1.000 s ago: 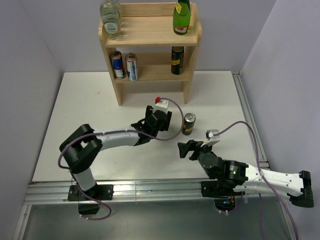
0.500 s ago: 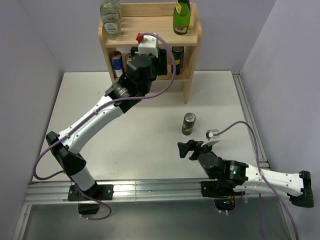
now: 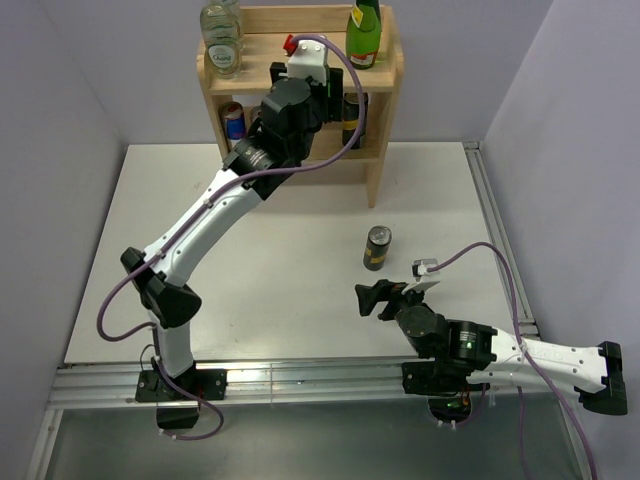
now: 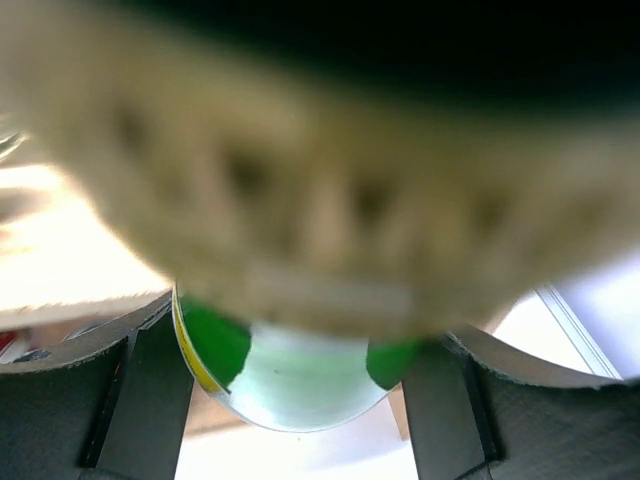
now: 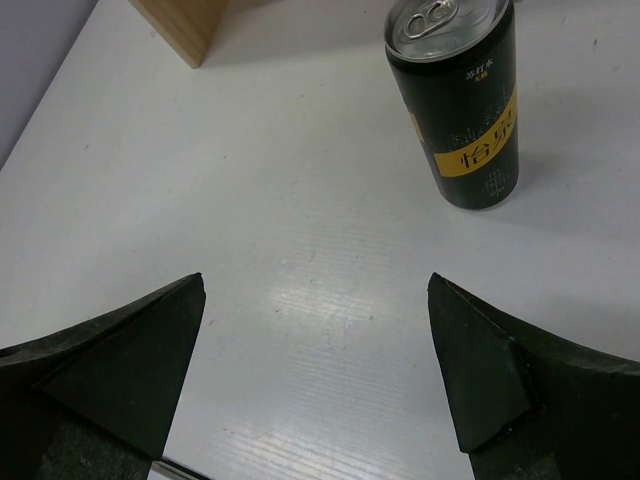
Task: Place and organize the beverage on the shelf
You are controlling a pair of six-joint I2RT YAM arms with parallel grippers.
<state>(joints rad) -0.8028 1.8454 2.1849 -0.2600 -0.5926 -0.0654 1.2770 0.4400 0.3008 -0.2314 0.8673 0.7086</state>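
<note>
Surface: white worktop [image 3: 200, 250], pale lilac walls [image 3: 60, 80] around it.
Shelf: light wooden two-tier shelf [image 3: 377, 175] at the worktop's far edge.
Hard to see: lower tier partly behind the left arm; left wrist view mostly blur.
Left tool [image 4: 300, 420]: at the shelf, clamped on a green-and-white round drink container [image 4: 300, 365].
Right tool [image 5: 316, 290]: fingers apart near an upright black can with yellow label [image 5: 465, 110].
Top tier: clear glass bottle [image 3: 221, 40], green bottle [image 3: 364, 35].
Lower tier: blue-and-silver can [image 3: 234, 122], dark can [image 3: 350, 120].
</note>
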